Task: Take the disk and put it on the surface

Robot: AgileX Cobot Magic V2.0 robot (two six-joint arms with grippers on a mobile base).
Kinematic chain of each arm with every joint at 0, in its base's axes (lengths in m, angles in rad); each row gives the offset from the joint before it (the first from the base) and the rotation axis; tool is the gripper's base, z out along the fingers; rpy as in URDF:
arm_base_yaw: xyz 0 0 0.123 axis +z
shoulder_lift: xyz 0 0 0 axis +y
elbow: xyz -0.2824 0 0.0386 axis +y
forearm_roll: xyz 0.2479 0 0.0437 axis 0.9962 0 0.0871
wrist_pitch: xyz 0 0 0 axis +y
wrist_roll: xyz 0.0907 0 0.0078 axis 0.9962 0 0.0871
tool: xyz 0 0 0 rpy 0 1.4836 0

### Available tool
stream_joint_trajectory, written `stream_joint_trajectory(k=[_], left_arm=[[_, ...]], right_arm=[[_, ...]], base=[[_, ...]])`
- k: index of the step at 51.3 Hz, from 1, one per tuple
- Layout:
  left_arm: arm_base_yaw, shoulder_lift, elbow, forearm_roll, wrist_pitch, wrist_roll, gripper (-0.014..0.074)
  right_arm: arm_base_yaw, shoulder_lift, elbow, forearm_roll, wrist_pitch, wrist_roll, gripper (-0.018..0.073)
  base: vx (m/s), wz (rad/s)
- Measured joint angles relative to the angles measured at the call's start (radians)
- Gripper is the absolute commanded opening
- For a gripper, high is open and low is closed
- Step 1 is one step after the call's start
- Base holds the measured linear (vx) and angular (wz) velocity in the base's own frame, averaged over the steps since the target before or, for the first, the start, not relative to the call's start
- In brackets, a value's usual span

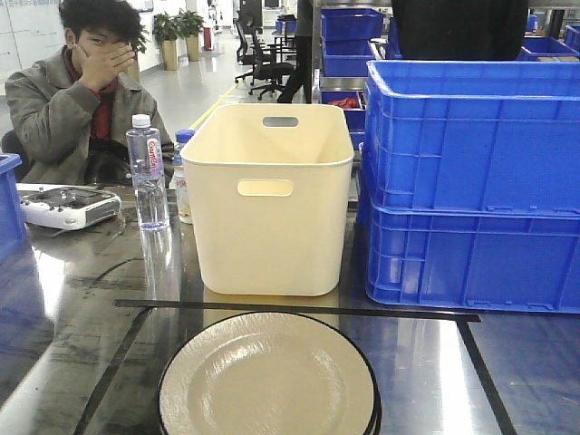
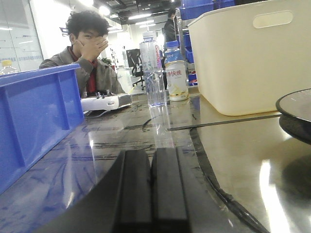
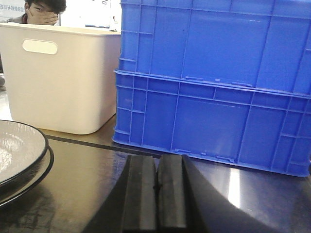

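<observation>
both closed grippers point(image 2: 151, 194) point(image 3: 156, 194) flank the disk point(image 1: 267, 376), apart.

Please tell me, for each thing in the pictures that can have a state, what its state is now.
left gripper: shut, holding nothing, low over the tabletop.
right gripper: shut, holding nothing.
disk: lying flat on the dark tabletop, inside the tape lines, not gripped.
cream bin: upright, open on top.
blue crates: stacked, one on the other.
water bottle: upright, capped.
</observation>
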Motion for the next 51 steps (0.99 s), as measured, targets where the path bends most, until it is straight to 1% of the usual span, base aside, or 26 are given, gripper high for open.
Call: stream_joint_trajectory(k=[43, 47, 51], left_arm=[[0.000, 0.000, 0.000, 0.002, 0.000, 0.000, 0.0008], [0.000, 0.000, 0.000, 0.002, 0.000, 0.000, 0.0008], [0.000, 0.000, 0.000, 0.003, 0.000, 0.000, 0.0008]], right_arm=[[0.000, 0.000, 0.000, 0.000, 0.000, 0.000, -0.0009], [0.000, -0.015, 0.016, 0.000, -0.011, 0.000, -0.0009], [-0.019, -0.060, 0.067, 0.002, -0.049, 0.000, -0.0009]], base=[[0.00, 0.00], [0.00, 0.00], [0.00, 0.00]])
